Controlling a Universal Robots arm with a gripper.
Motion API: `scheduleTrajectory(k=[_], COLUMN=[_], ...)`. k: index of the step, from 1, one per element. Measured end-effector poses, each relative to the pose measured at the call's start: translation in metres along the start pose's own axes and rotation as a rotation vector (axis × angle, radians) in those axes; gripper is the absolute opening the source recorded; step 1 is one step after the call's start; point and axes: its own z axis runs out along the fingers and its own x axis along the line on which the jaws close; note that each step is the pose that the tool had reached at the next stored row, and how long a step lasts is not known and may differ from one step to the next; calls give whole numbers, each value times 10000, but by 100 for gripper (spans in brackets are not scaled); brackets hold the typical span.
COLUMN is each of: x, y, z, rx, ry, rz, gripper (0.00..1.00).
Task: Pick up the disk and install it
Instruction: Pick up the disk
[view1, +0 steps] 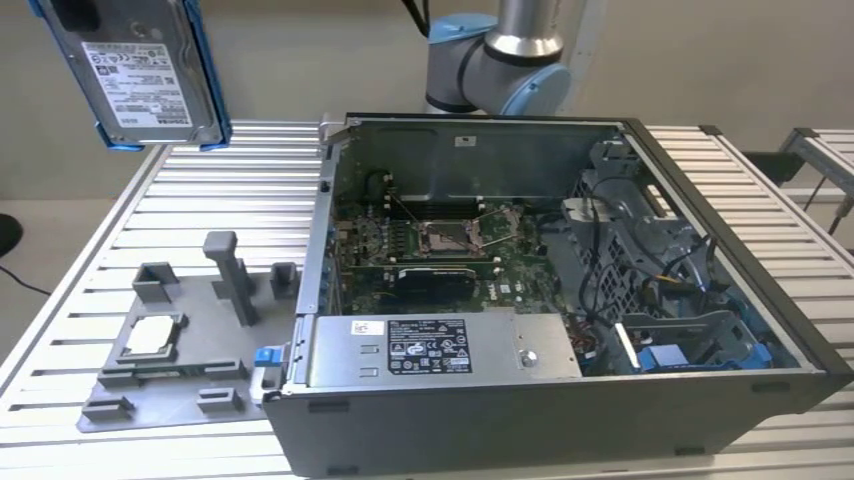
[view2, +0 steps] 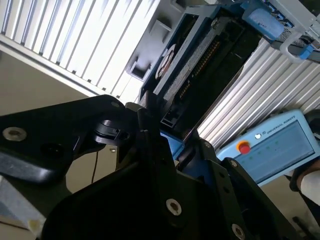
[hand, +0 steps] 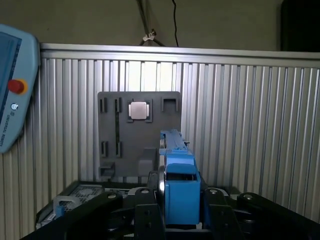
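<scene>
Disk in the end effector's grip

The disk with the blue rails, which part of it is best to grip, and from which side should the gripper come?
Probably one short end, coming along its length, with a finger on each broad face. The faces of the disk are flat and parallel, and the blue rails on its long edges stay free. The gripper holds it so now, lifted off the table.
</scene>
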Motion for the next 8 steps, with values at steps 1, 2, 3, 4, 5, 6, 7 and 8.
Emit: scheduleTrajectory(k=[1,2,3,4,5,6,7,8], x=[0,1,2,2,3,4,5,6], y=[-16,-35,-60,-92,-134,-180,-226,-267], z=[0,0,0,0,-1,-1,-1,-1], rx=[0,0,0,-2,-7,-14,-21,-27], ry=[0,0,0,0,0,0,0,0], rz=[0,0,0,0,0,-1,0,0], gripper=[0,0,0,0,0,0,0,0])
